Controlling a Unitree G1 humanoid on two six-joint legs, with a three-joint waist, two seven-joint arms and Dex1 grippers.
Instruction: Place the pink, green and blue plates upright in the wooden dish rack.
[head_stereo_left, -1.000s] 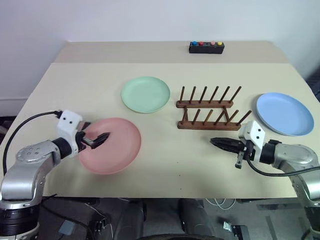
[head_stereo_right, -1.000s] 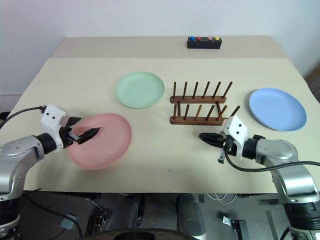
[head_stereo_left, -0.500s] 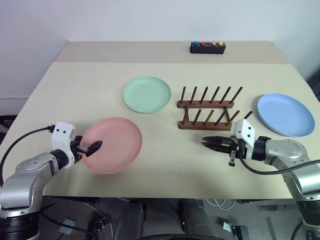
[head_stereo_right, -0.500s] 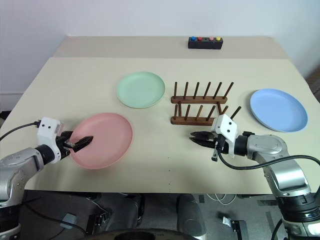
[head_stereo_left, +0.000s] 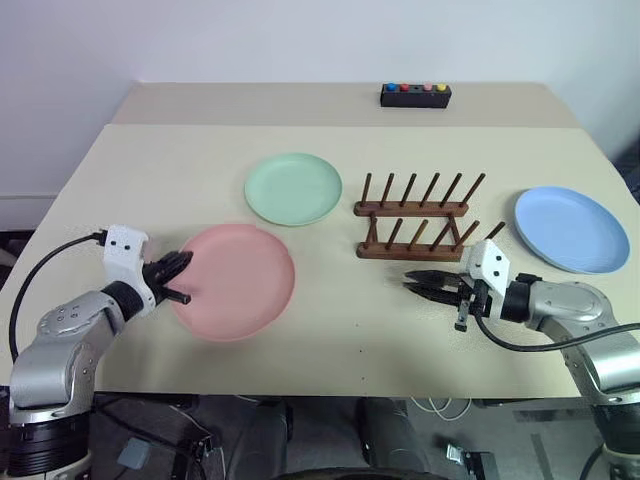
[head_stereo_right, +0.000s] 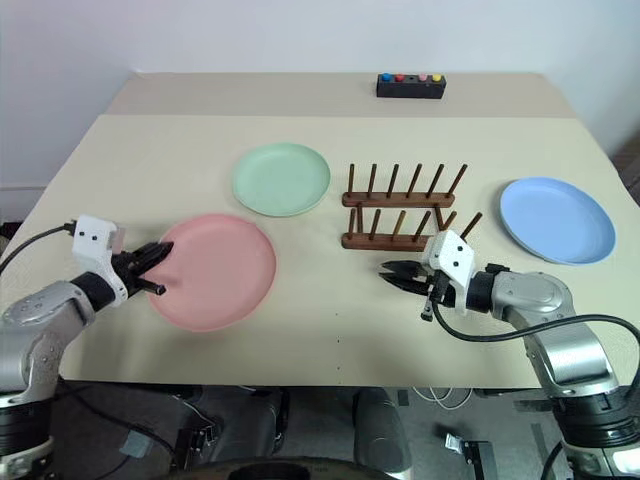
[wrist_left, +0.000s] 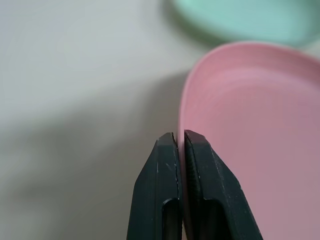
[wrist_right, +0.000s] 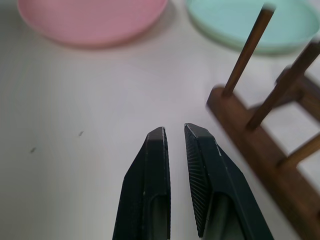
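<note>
My left gripper (head_stereo_left: 178, 272) is shut on the left rim of the pink plate (head_stereo_left: 240, 285), and the rim shows pinched between its fingertips (wrist_left: 167, 142) in the left wrist view. The plate's gripped edge is raised a little off the table. The green plate (head_stereo_left: 293, 188) lies flat behind it. To the right of the green plate stands the wooden dish rack (head_stereo_left: 415, 225), with no plate in it. The blue plate (head_stereo_left: 570, 228) lies flat at the far right. My right gripper (head_stereo_left: 410, 285) hovers in front of the rack, pointing left, its fingers a narrow gap apart with nothing between them.
A black box with coloured buttons (head_stereo_left: 414, 95) sits at the table's far edge. The beige table (head_stereo_left: 340, 330) has bare room between the pink plate and my right gripper. Its front edge runs just below both arms.
My left gripper went from wide open over the pink plate to shut on its rim, and the plate shifted right with that edge lifted. My right gripper's fingers parted slightly.
</note>
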